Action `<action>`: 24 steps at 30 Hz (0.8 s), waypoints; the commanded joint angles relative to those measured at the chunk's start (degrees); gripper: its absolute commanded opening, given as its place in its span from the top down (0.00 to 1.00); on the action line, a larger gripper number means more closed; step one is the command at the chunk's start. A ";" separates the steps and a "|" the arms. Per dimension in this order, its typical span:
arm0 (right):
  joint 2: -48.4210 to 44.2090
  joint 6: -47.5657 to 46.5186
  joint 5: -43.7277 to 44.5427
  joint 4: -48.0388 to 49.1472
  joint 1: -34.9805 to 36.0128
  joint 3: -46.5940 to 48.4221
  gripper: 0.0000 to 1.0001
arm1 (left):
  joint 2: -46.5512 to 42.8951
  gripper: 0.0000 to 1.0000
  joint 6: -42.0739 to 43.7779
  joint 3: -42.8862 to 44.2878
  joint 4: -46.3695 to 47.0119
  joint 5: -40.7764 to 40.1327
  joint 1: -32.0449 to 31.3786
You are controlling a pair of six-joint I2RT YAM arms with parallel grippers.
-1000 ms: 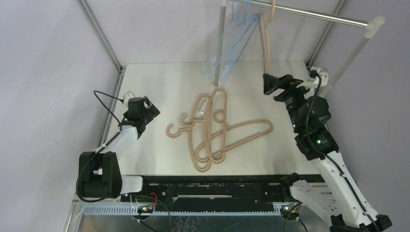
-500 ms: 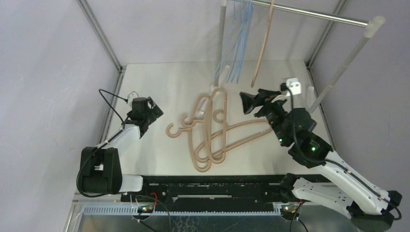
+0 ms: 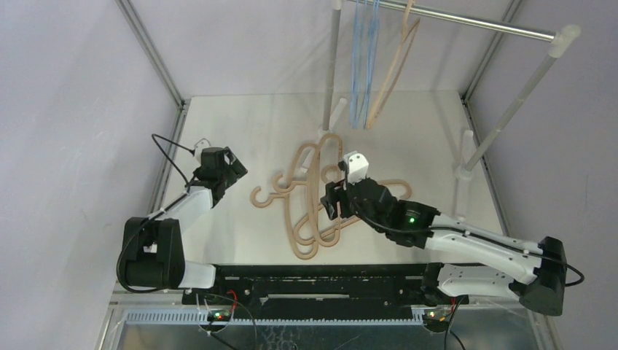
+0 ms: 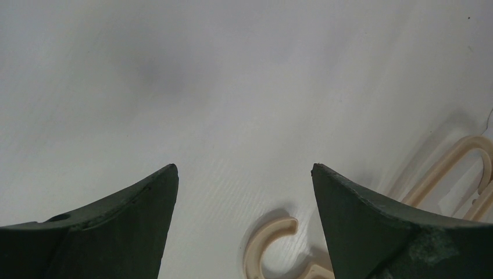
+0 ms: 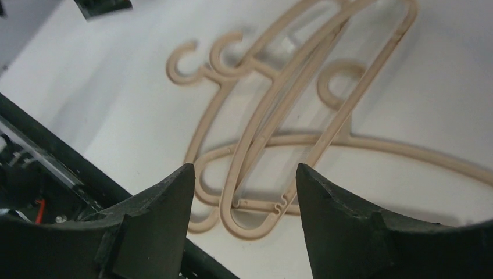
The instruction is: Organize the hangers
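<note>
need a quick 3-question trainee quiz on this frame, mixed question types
1. True or false: the right gripper is shut on a hanger.
2. The thick tan plastic hangers on the white table lie: A overlapping in a pile, B spread well apart.
3. How many tan hangers hang on the silver metal rail beside the thin light-blue wire hangers?
Key: 1 false, it is open and empty; 2 A; 3 one.

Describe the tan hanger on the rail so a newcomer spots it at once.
Find the silver rail across the top of the overhead view. Near its left end hang several hangers; the tan hanger is rightmost. It alone is thick and beige: its neighbours are thin blue hangers, and the other tan ones lie on the table.
</note>
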 commanded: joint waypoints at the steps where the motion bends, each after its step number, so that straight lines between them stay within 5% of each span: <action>1: 3.71 4.39 -3.41 0.51 0.65 -1.10 0.29 | 0.33 0.11 0.28 0.25 2.92 0.25 -0.45; 13: 23.49 7.82 -8.54 8.21 1.03 0.91 0.25 | 1.12 0.11 0.40 0.41 3.17 0.53 -0.69; 24: 36.94 6.57 -10.31 11.04 -3.05 7.76 0.32 | 1.66 0.11 0.58 0.33 3.52 1.09 -0.66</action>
